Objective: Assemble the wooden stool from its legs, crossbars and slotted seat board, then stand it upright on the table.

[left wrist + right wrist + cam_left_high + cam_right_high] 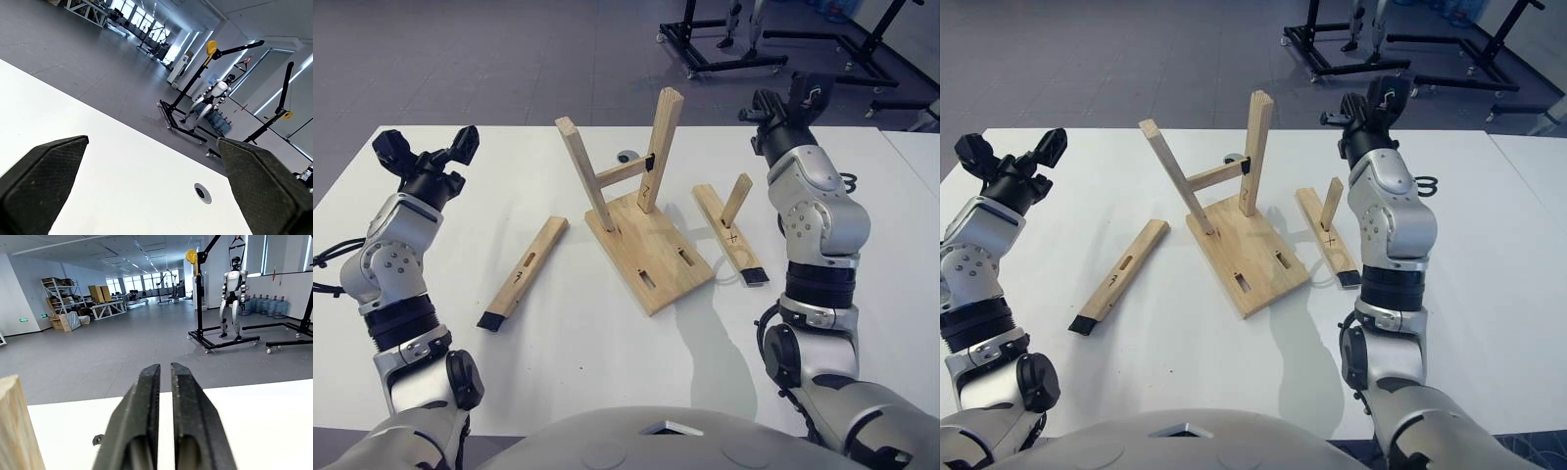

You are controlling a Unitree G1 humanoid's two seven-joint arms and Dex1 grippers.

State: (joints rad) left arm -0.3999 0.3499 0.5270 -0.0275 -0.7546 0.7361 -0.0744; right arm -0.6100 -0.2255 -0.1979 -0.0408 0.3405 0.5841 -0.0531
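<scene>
The slotted seat board (651,257) lies flat mid-table. Two legs stand in it, one leaning left (585,174) and a taller one (661,147), joined by a crossbar (622,173). A loose leg (524,271) with a black foot lies to the board's left. Right of the board lies another leg (729,237), and a short crossbar (737,200) sticks up from it. My left gripper (426,147) is raised over the table's far left, open and empty, its pads (44,166) wide apart. My right gripper (788,98) is held up beyond the far right parts, its fingers (146,396) shut on nothing.
The white table (558,352) has bare room at the front and on both sides. A small round grommet (625,156) sits behind the standing legs. Black wheeled stands (734,44) are on the floor beyond the table.
</scene>
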